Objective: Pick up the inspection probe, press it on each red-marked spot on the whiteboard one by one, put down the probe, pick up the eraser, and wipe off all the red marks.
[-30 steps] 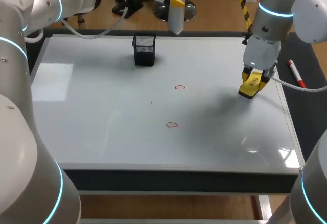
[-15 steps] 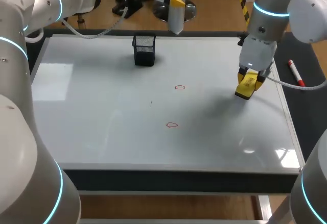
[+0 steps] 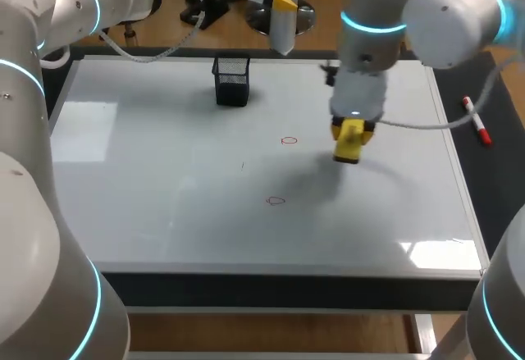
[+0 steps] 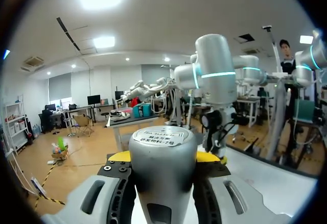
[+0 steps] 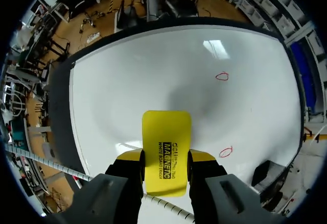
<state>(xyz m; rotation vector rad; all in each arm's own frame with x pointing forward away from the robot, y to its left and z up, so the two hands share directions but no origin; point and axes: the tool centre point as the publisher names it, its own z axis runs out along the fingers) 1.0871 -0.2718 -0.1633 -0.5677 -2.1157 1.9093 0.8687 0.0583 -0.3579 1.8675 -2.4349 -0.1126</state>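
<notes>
My right gripper (image 3: 350, 134) (image 5: 166, 156) is shut on the yellow eraser (image 3: 348, 143) (image 5: 166, 147), held over the whiteboard (image 3: 148, 171) just right of the upper red mark (image 3: 289, 140) (image 5: 222, 76). A second red mark (image 3: 276, 201) (image 5: 226, 152) lies nearer the front. At the back, past the board's far edge, my left gripper (image 3: 283, 3) (image 4: 163, 157) is shut on the grey cylindrical probe (image 3: 283, 32) (image 4: 162, 168), which stands upright between its yellow tips.
A black mesh holder (image 3: 232, 79) (image 5: 263, 173) stands on the whiteboard's back middle. A red marker (image 3: 476, 120) lies on the dark mat right of the board. The right arm (image 4: 217, 96) shows ahead of the probe in the left wrist view.
My right arm has carried the eraser leftward from the board's right edge toward the upper red mark. The left arm and probe have not moved.
</notes>
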